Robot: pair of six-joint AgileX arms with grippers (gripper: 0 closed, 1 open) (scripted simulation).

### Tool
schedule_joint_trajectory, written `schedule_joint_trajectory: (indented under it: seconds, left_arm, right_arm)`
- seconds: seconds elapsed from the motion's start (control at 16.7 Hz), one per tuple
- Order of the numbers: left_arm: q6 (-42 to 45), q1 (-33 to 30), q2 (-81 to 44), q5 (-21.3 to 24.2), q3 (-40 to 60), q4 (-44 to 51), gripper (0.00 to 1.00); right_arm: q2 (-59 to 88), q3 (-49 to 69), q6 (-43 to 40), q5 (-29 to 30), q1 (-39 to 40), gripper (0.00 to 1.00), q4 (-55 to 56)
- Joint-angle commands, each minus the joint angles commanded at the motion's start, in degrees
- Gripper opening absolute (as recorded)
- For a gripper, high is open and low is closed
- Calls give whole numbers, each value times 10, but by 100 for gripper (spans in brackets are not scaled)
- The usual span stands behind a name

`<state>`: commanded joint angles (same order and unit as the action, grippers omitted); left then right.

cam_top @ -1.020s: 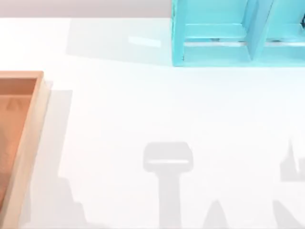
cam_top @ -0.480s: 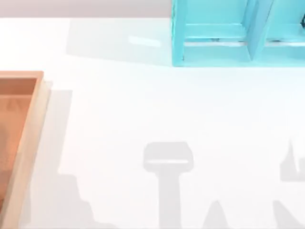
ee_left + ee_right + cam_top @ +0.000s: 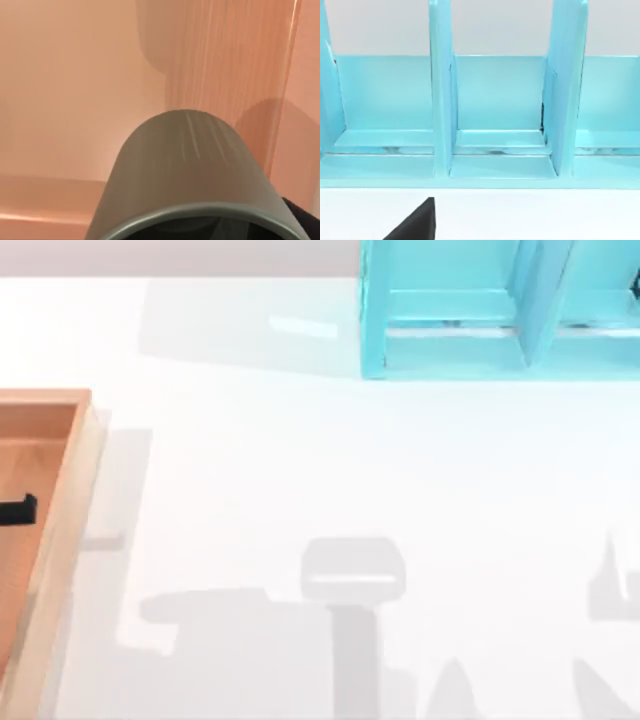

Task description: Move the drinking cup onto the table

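Left wrist view has the drinking cup (image 3: 192, 175) close under the left fingers, over the wooden tray (image 3: 65, 90); grip cannot be told. Clear the rim before crossing to the table (image 3: 300, 460)

The count comes to one small grey-olive cylindrical drinking cup (image 3: 192, 170), one orange-brown wooden tray with a raised rim (image 3: 62, 515), one turquoise shelf unit with upright dividers (image 3: 450, 310), and one large white glossy table (image 3: 300, 460) beneath them.
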<state>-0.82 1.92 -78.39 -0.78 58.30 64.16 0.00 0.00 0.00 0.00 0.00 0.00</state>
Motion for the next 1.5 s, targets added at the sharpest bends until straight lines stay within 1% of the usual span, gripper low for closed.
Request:
schedule_joint_trajectory:
  seconds: [0.12,0.24,0.36,0.6,0.78,0.9,1.02,1.5]
  left_arm:
    - [-35,-53,14,2,14,53,0]
    - [-57,-89,22,5,19,90,0]
    - [-64,-102,25,6,20,102,0]
    - [-64,-100,21,7,19,101,0]
    - [-97,-134,-15,6,56,115,0]
    - [-141,-180,-66,6,112,133,0]
    - [-198,-239,-131,6,191,154,0]
    - [-479,-524,-428,5,593,238,0]
  right_arm:
    - [0,0,0,0,0,100,0]
    - [0,0,0,0,0,100,0]
    - [0,0,0,0,0,100,0]
    - [0,0,0,0,0,100,0]
    - [0,0,0,0,0,100,0]
    - [0,0,0,0,0,100,0]
    - [0,0,0,0,0,100,0]
    - [0,0,0,0,0,100,0]
